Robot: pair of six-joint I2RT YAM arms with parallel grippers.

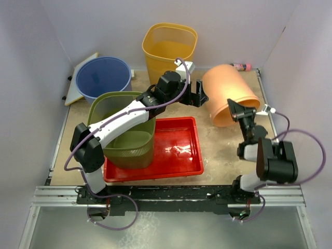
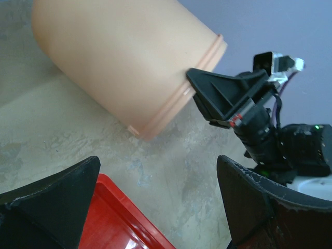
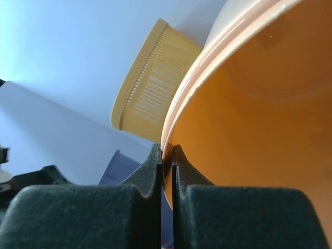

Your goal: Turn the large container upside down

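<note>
- At the table's [image 1: 220, 155] far left, a blue bucket [image 1: 104, 78] stands mouth up, well apart from the work. You need nothing from it.
- Just right of it, an olive-green bin [image 1: 132, 144] sits upright in the left end of a red tray [image 1: 179, 150]. Your left arm reaches across above it.
- At the back centre, a yellow bin [image 1: 168, 46] stands upright by the wall, near the left arm's wrist.
- Right of centre, your left gripper [image 1: 198, 95] hangs with its fingers spread wide and nothing between them. It is just beside the wall of the container.
- On the right half of the table, the task's peach-orange container [image 1: 228, 93] lies tipped on its side. Its mouth points toward the near right and its base toward the yellow bin.
- At that mouth, your right gripper [image 1: 234, 108] is pinched onto the rim, with one finger inside, one outside and the thin wall squeezed between them.
- The step in hand looks like the tip-over itself, nearly made: on its side.
- The next move likely calls for letting go of the rim with the container left on its side. The free left gripper can steady the wall, since a thin rim may slip from a pinch.
</note>
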